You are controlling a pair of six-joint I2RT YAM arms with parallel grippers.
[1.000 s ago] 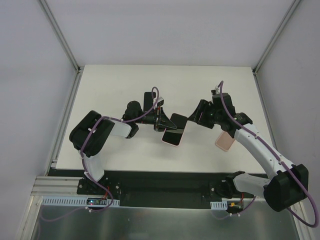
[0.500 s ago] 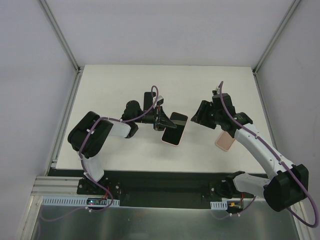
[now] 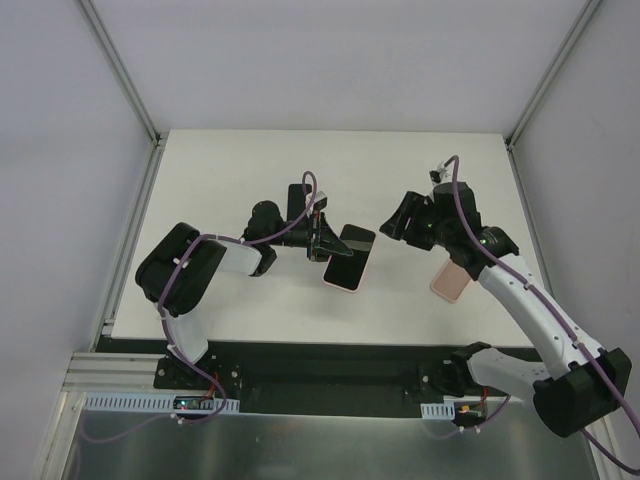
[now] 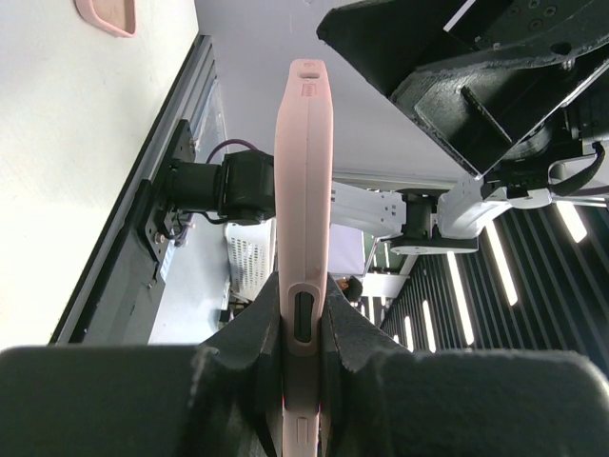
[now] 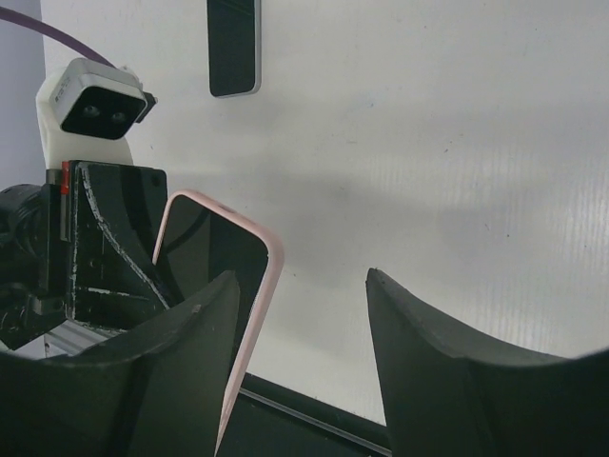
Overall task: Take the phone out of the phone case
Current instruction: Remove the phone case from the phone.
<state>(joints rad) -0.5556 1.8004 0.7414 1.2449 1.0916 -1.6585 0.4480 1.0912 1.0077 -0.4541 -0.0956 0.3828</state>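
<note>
The phone point(image 3: 350, 256), black screen in a pink phone case point(image 3: 341, 286), is held on edge above the table's middle. My left gripper point(image 3: 325, 244) is shut on it; in the left wrist view the case's pink side point(image 4: 303, 190) runs straight up from between the two fingers point(image 4: 238, 343). My right gripper point(image 3: 392, 222) hangs open just right of the phone, apart from it. In the right wrist view the cased phone point(image 5: 217, 271) stands ahead of the left finger point(image 5: 181, 362), and the gripper point(image 5: 303, 286) grips nothing.
A second pink case point(image 3: 450, 283) lies flat on the table under the right arm and also shows as a pink corner point(image 4: 105, 14) in the left wrist view. A bare black phone point(image 5: 233, 48) lies further back on the white table point(image 3: 230, 170).
My right gripper has risen a little, staying open. The left gripper and the cased phone have barely moved.
</note>
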